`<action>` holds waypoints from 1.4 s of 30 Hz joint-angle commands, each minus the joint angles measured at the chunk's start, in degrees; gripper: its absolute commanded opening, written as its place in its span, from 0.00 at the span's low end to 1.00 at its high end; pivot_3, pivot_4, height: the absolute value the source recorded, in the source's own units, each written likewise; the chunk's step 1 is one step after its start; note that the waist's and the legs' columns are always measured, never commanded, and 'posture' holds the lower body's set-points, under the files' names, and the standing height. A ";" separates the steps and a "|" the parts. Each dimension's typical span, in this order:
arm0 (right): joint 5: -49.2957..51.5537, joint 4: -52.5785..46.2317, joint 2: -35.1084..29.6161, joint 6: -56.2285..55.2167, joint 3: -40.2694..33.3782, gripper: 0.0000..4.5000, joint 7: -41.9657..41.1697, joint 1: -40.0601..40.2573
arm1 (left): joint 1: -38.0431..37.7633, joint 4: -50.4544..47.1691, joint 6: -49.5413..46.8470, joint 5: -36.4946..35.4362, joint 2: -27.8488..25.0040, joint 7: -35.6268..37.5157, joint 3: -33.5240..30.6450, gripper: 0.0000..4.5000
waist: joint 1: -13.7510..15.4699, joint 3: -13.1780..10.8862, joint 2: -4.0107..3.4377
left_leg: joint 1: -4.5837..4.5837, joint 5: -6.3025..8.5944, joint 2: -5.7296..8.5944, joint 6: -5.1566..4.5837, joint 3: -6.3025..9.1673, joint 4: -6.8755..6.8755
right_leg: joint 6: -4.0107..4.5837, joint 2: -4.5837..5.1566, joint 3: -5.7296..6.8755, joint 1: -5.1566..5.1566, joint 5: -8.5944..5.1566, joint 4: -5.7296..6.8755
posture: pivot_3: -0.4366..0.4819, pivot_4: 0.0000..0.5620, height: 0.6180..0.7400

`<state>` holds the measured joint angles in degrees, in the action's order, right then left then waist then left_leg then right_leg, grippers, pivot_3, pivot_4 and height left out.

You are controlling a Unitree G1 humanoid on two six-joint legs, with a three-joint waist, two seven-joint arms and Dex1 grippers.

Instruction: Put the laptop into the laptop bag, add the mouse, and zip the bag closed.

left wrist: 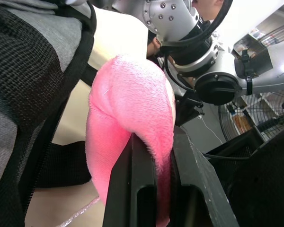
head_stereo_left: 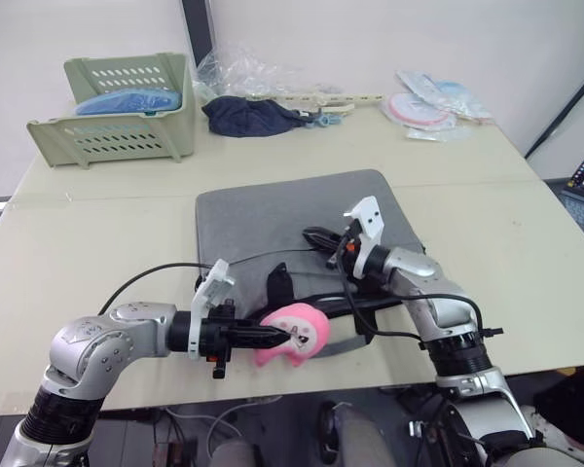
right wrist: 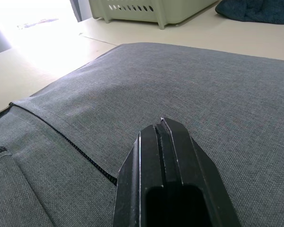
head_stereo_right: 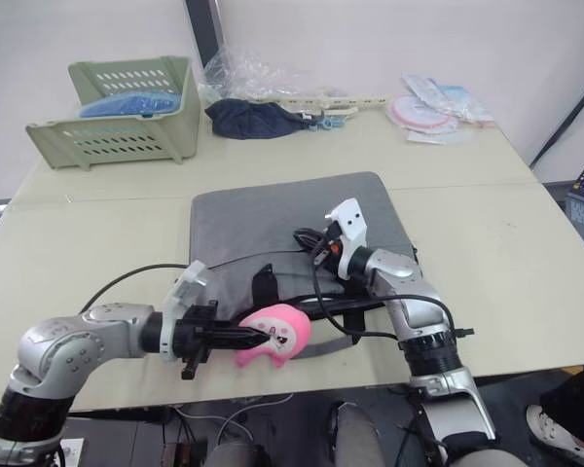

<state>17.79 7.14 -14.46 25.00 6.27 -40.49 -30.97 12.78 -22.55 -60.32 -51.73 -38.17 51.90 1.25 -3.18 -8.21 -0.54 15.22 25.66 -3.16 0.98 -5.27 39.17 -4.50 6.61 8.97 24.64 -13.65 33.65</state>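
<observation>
The left gripper point(head_stereo_left: 273, 337) is clamped on the pink plush toy point(head_stereo_left: 297, 335) at the near edge of the grey bag point(head_stereo_left: 282, 214), while the right gripper point(head_stereo_left: 316, 234), fingers pressed together, rests on top of the bag by its zip line. A laptop shows at the far right, but no mouse can be seen; it may already be inside. The green basket point(head_stereo_left: 117, 136) at the far left holds something blue.

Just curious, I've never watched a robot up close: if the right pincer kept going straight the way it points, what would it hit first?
Most likely the grey laptop bag: the shut right pincer points low across its fabric. How far above the fabric it sits is hard to judge.
</observation>
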 commanded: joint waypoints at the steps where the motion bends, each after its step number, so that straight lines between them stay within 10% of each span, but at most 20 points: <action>1: -3.29 6.35 -0.23 3.34 3.28 0.00 0.92 3.50 | 0.06 -1.80 0.69 -1.77 0.23 2.36 0.98 0.01 | 0.00 0.00 0.00 | 0.00 0.00 0.00 0.00 0.00 0.00 | 0.00 0.00 0.00 0.00 0.00 0.00 | 0.48 0.27 1.00; 16: -3.29 6.41 -0.20 3.43 3.54 0.00 0.66 3.53 | -3.68 -2.40 -0.02 -2.00 -1.26 -0.53 -1.60 0.01 | 0.03 -0.03 -0.04 | -0.01 0.02 -0.09 0.04 0.06 -0.01 | 0.01 -0.03 0.00 0.03 -0.01 -0.01 | 0.48 0.27 1.00; 26: -3.39 6.60 -0.02 3.24 3.84 0.00 0.54 3.69 | -10.30 -5.12 -0.34 -2.96 -4.55 -2.77 -7.85 0.90 | 0.00 -0.07 -0.12 | -0.01 0.07 -0.24 0.12 0.06 -0.02 | 0.05 -0.06 0.03 0.07 -0.03 0.00 | 0.48 0.27 1.00; 42: -3.61 7.41 0.40 2.80 4.16 0.00 0.00 3.32 | -28.02 -13.20 -1.78 -10.79 -12.56 1.39 -16.32 0.92 | -0.09 -0.17 -0.28 | 0.02 0.19 -0.51 0.34 -0.10 -0.11 | 0.42 -0.23 0.06 0.47 -0.24 0.22 | 0.48 0.27 1.00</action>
<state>17.66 7.21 -13.63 24.78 6.77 -40.69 -31.08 -14.30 -33.88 -62.82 -62.17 -50.13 51.64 -14.79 -3.27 -8.38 -0.83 15.25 25.86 -3.68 1.33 -5.38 39.05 -4.06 6.36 9.03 25.13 -13.89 33.88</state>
